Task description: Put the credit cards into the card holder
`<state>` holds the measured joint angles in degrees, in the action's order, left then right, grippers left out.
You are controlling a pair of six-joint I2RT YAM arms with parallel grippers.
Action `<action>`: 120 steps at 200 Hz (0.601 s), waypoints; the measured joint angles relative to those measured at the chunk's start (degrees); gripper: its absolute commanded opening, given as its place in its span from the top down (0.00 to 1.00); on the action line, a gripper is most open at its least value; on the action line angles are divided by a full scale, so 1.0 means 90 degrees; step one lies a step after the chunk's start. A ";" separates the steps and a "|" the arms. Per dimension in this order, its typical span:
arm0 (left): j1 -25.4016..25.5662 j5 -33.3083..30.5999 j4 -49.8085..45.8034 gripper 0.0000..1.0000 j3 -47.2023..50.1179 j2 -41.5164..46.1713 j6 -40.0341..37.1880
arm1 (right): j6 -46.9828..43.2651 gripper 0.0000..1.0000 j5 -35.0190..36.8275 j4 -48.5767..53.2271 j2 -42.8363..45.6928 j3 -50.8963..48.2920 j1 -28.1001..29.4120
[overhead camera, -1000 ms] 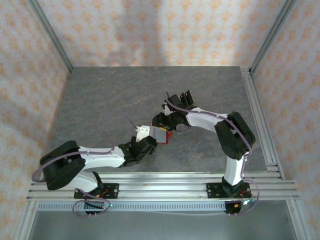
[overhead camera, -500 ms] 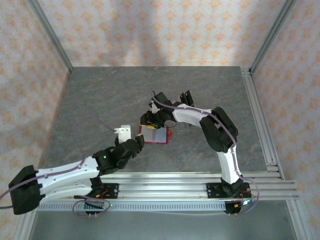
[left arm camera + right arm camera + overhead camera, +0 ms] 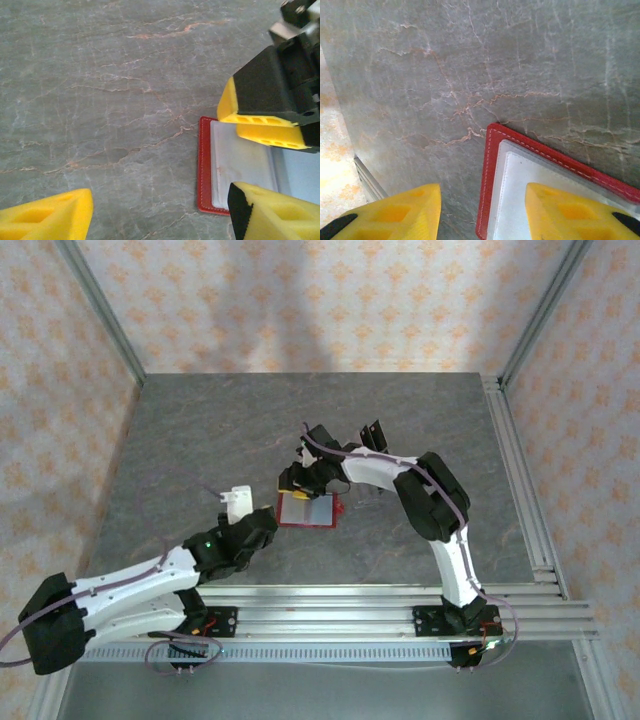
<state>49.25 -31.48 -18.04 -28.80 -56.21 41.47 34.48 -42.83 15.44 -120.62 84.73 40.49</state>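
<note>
I am looking first at what is crowding the card holder (image 3: 308,511). Two small dark pieces (image 3: 366,432) are sitting on the table (image 3: 200,440) just beyond the right arm (image 3: 430,502), too small for me to name. That arm is curving round the holder's right and far sides. The left arm (image 3: 130,585) is reaching in low from the near left, so the holder's near-left corner is hemmed in between the two wrists.

The holder is lying open and flat near the middle of the table, its red border framing a pale inside. I cannot tell pocket from card in there.

Bare grey stone is running wide to the left and towards the back. Metal rails (image 3: 525,490) are edging the right side and the near side, and patterned walls (image 3: 330,300) are closing in the other sides.

The left pincer (image 3: 160,210) is standing spread wide and gripping nothing, with bare table between its yellow fingers (image 3: 50,217), just beside the holder's red edge. The right pincer (image 3: 482,200) is spread too and gripping nothing. One of its fingers (image 3: 570,212) is hanging over the holder's pale inside and the other over bare table beside the red border. Whether that finger is pressing on the holder, I cannot tell.
</note>
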 measured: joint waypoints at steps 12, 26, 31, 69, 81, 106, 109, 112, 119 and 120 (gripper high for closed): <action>-0.0146 0.0143 0.0002 0.26 -0.0265 -0.0328 -0.0124 | -0.0012 0.52 0.0022 0.0066 0.0192 -0.0019 -0.0087; -0.0291 0.0296 0.0027 0.26 -0.0607 -0.0731 -0.0296 | -0.0078 0.52 0.0100 0.0146 0.0527 -0.0083 -0.0238; -0.0342 0.0357 0.0044 0.26 -0.0743 -0.0882 -0.0374 | -0.0119 0.52 0.0146 0.0197 0.0668 -0.0114 -0.0308; -0.0716 0.0833 0.0180 0.26 -0.1569 -0.1948 -0.0826 | -0.0801 0.52 0.0928 0.1020 0.1513 -0.0109 -0.0860; -0.0823 0.0986 0.0243 0.26 -0.1812 -0.2302 -0.0981 | -0.1120 0.52 0.1331 0.1486 0.1566 0.0078 -0.0967; -0.0993 0.1246 0.0316 0.26 -0.2288 -0.3016 -0.1260 | -0.1800 0.53 0.2220 0.2501 0.1479 0.0755 -0.1015; -0.1008 0.1273 0.0318 0.26 -0.2331 -0.3089 -0.1285 | -0.1892 0.53 0.2310 0.2606 0.1447 0.0852 -0.1015; -0.1025 0.1294 0.0318 0.26 -0.2375 -0.3150 -0.1294 | -0.1953 0.53 0.2397 0.2705 0.1416 0.0959 -0.1015; -0.1061 0.1336 0.0323 0.26 -0.2472 -0.3286 -0.1338 | -0.2140 0.53 0.2616 0.2926 0.1297 0.1231 -0.1015; -0.1066 0.1341 0.0325 0.26 -0.2482 -0.3300 -0.1338 | -0.2164 0.53 0.2630 0.2946 0.1282 0.1256 -0.1015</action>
<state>39.66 -19.42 -15.11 -51.13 -85.91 29.43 15.00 -19.16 41.95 -109.08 96.03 31.35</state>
